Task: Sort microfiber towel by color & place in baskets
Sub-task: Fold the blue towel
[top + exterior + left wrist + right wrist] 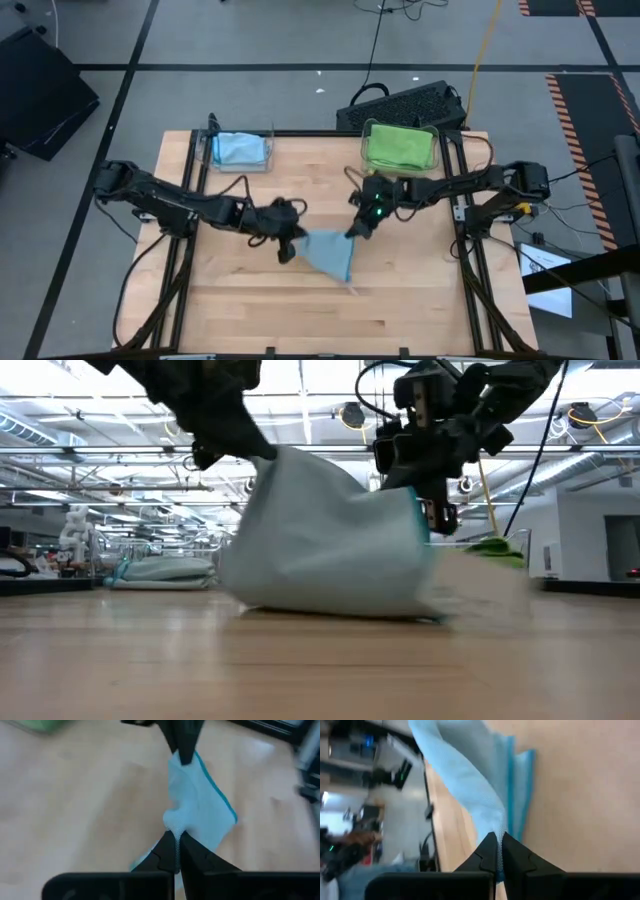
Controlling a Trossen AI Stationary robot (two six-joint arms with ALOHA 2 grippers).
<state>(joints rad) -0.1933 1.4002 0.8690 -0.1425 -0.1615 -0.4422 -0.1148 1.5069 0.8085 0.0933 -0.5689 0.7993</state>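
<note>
A light blue microfiber towel (331, 254) with a darker blue hem hangs between my two grippers at the table's middle; its lower edge (340, 610) rests on the wood. My left gripper (292, 246) is shut on its left upper end and my right gripper (354, 232) on its right upper end. Two clear baskets stand at the far edge. The left basket (241, 150) holds a blue towel and the right basket (400, 147) holds a green one. My left gripper (176, 836) pinches a bunched bit of the towel's upper edge (174, 824) between its two fingers, slanting down from the table's left. The towel stretches from there to the other gripper and sags to the table. My right gripper (499, 837) pinches the towel's upper edge near a corner (496, 822) between its two fingers, slanting down from the table's right. The cloth hangs below the fingers, hemmed edges doubled beside it, with its lower part on the table.
A black keyboard (405, 104) lies just beyond the table, behind the right basket. Dark frame rails (462, 215) run along the table's left and right sides. Bare wood (320, 315) lies toward the near edge.
</note>
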